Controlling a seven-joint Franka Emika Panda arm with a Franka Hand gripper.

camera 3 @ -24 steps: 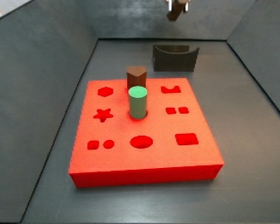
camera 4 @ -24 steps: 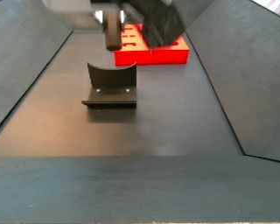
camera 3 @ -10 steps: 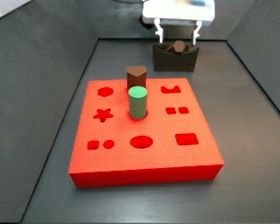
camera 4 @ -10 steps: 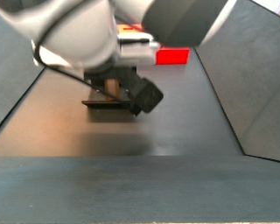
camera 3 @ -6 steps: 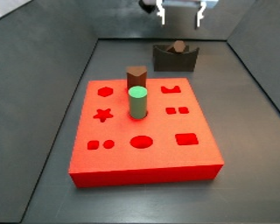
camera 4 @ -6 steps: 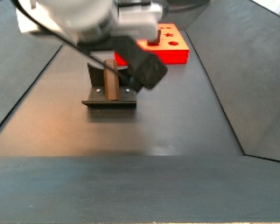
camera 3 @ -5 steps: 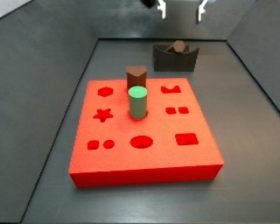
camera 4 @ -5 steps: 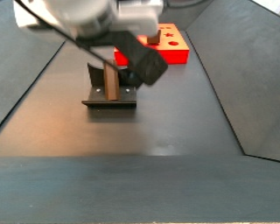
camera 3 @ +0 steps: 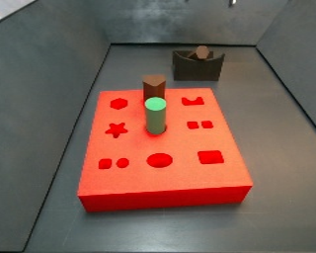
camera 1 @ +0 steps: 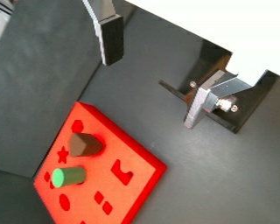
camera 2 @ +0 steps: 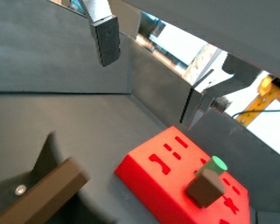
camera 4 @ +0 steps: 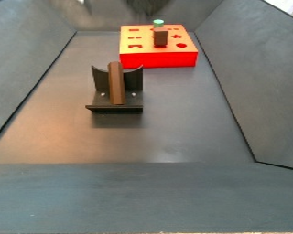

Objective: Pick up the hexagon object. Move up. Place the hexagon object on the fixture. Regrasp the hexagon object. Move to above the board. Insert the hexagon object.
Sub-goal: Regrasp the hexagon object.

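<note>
The hexagon object (camera 3: 200, 52), a slim dark-brown peg, rests in the notch of the dark fixture (camera 3: 197, 67) behind the board and sticks up from it. In a side view it stands against the fixture's upright plate (camera 4: 116, 82). The red-orange board (camera 3: 161, 148) lies in the middle of the floor. My gripper (camera 1: 154, 68) is open and empty, high above the floor and out of both side views. Its fingers (camera 2: 105, 39) are wide apart. In a wrist view the fixture (camera 1: 213, 66) lies partly behind one finger; the peg's brown end shows in a wrist view (camera 2: 60, 185).
A green cylinder (camera 3: 155, 114) and a stouter brown peg (camera 3: 153, 87) stand upright in the board, also seen in a wrist view (camera 1: 69, 178). Grey walls slope up around the dark floor (camera 4: 149, 146).
The gripper set the hexagon object into the fixture, let go and rose out of both side views. The peg stays in the fixture.
</note>
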